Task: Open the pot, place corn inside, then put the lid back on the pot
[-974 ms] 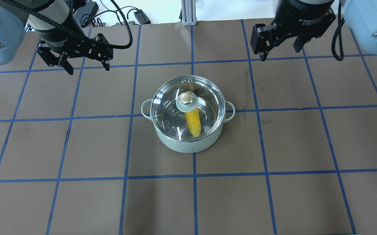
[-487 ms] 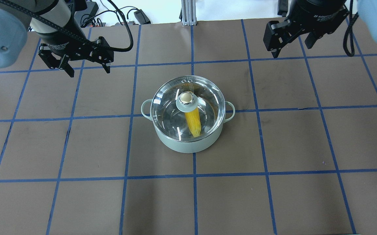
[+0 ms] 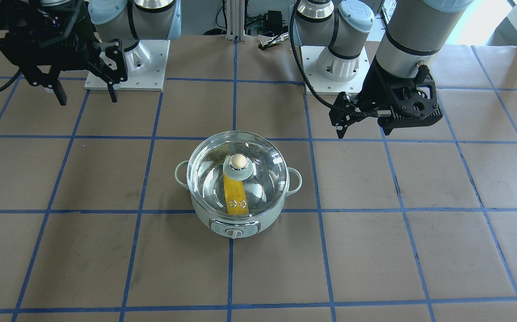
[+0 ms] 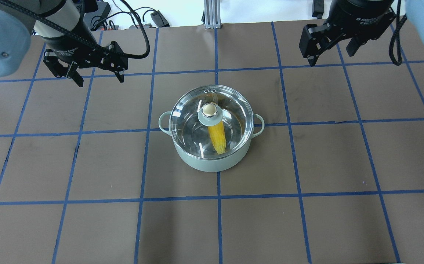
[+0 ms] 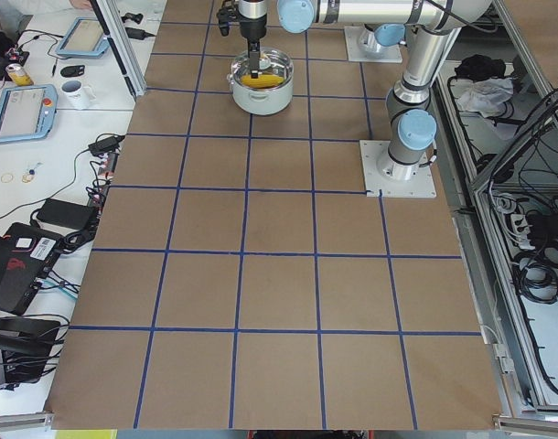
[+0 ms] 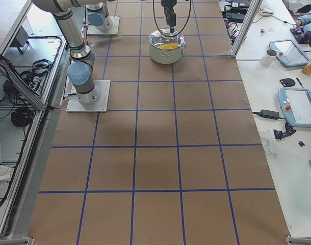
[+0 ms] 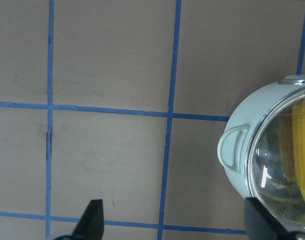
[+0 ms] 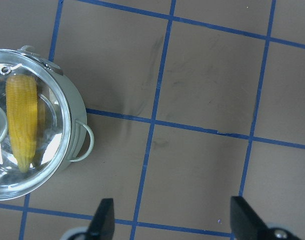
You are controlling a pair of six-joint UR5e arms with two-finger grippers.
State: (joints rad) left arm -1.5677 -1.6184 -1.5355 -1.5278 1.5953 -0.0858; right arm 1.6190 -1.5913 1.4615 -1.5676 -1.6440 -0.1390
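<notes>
- The pot is shown standing near the middle of a brown table marked with blue tape squares. Its control dial is turned away from the robot.
- The corn is seen through the glass, lying inside the pot on the shiny steel bottom. Its pointed end is directed toward the robot's side.
- The lid is seated on the pot's rim and looks level and closed all round. Its beige knob is at the centre, with nothing touching it.
- The left gripper is held above the table, well apart from the pot. Its jaws are spread wide and nothing is held between them.
- The right gripper is likewise held well apart from the pot on the other side, with its jaws spread and empty.
- The task is judged complete: the corn is in the pot and the lid is back on. No step appears to be left.
</notes>
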